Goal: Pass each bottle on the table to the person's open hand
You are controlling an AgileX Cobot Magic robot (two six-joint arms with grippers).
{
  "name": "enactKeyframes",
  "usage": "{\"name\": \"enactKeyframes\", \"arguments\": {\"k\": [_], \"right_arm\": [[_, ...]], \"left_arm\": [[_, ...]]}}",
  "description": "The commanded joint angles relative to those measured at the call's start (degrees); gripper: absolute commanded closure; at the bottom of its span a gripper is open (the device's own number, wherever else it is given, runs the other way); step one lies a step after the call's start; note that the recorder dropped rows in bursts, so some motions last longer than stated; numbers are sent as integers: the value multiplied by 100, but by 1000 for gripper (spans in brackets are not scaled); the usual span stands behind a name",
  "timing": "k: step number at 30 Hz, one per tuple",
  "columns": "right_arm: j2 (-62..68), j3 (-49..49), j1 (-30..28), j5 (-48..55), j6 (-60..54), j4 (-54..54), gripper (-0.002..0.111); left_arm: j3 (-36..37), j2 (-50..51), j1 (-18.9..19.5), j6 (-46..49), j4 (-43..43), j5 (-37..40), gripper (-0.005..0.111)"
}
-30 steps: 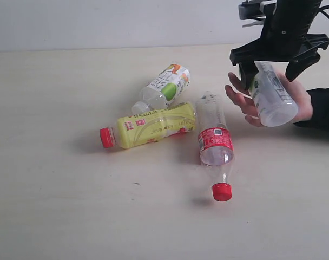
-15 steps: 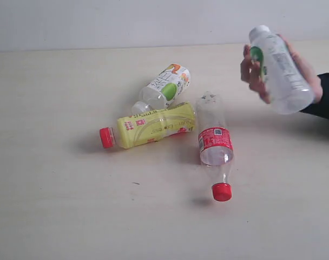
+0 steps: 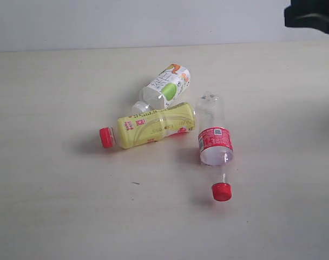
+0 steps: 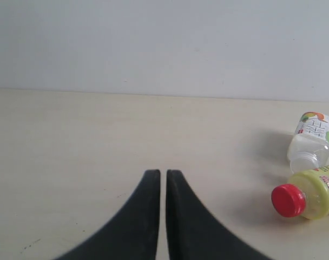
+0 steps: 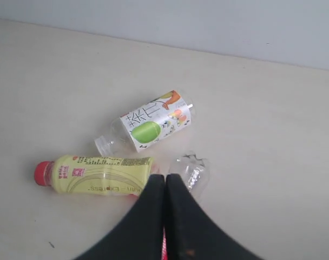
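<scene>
Three bottles lie on the table (image 3: 56, 206). A white-capped one with a green-and-white label (image 3: 165, 86) lies at the back. The yellow-labelled one with a red cap (image 3: 151, 125) is in front of it. The red-labelled one (image 3: 214, 143) lies to their right, cap toward the front. The person's open hand is out of view. My right gripper (image 5: 164, 177) is shut and empty, high up, well to the right of the bottles. My left gripper (image 4: 163, 173) is shut and empty over bare table, with the yellow bottle (image 4: 316, 194) off to one side.
A black part of my right arm (image 3: 310, 16) shows in the exterior view's top right corner. A pale wall (image 3: 126, 21) runs behind the table's far edge. The green-and-white bottle (image 4: 311, 141) (image 5: 148, 127) shows in both wrist views.
The person's hand took a white-capped bottle from my right gripper, lifted it and left the view. My right gripper closed and rose to the top right corner. The three bottles stayed put.
</scene>
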Motion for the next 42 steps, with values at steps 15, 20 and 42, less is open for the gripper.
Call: {"name": "enactKeyframes", "arguments": {"k": [15, 20, 42], "right_arm": [[-2919, 3724, -15, -1846, -2804, 3199, 108], [-3684, 4421, -15, -2019, -3769, 3772, 108], [-5878, 5018, -15, -1771, -3918, 3578, 108]], "left_arm": [[16, -34, 17, 23, 7, -5, 100], [16, -34, 17, 23, 7, -5, 100], [16, -34, 17, 23, 7, -5, 100]]}}
